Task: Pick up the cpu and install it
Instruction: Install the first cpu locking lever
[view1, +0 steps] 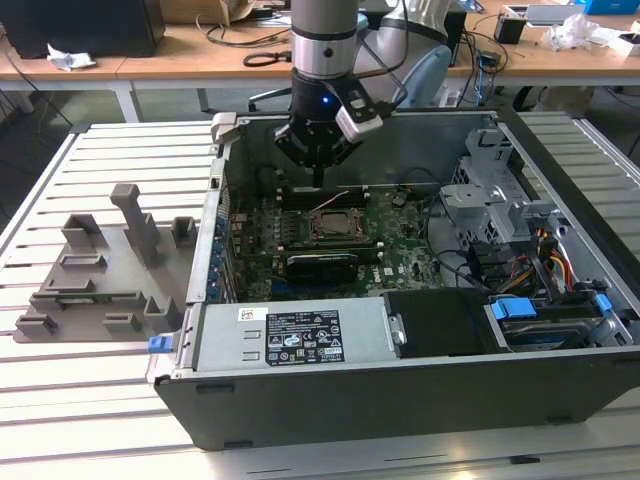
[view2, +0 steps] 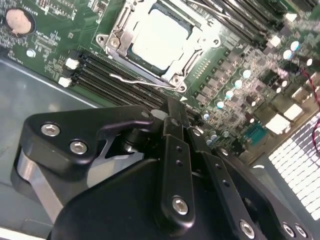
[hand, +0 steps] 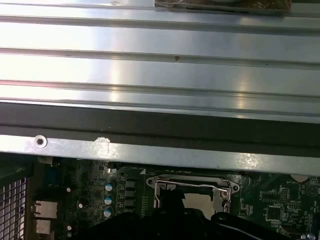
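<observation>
slatted table (view1: 90, 400), open computer case (view1: 400, 390), cpu (view2: 161, 36) in socket (view2: 112, 41), fingers (view2: 172, 116) together, empty

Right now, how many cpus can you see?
1. The cpu sits in the motherboard socket, inside the open case, below the tool. Others may be hidden.

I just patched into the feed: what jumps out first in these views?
The open PC case dominates the exterior view, its green motherboard exposed. The gripper hangs just above the socket, fingers drawn together with nothing visible between them. In the second wrist view the cpu already lies in the socket, its silver top showing.
</observation>
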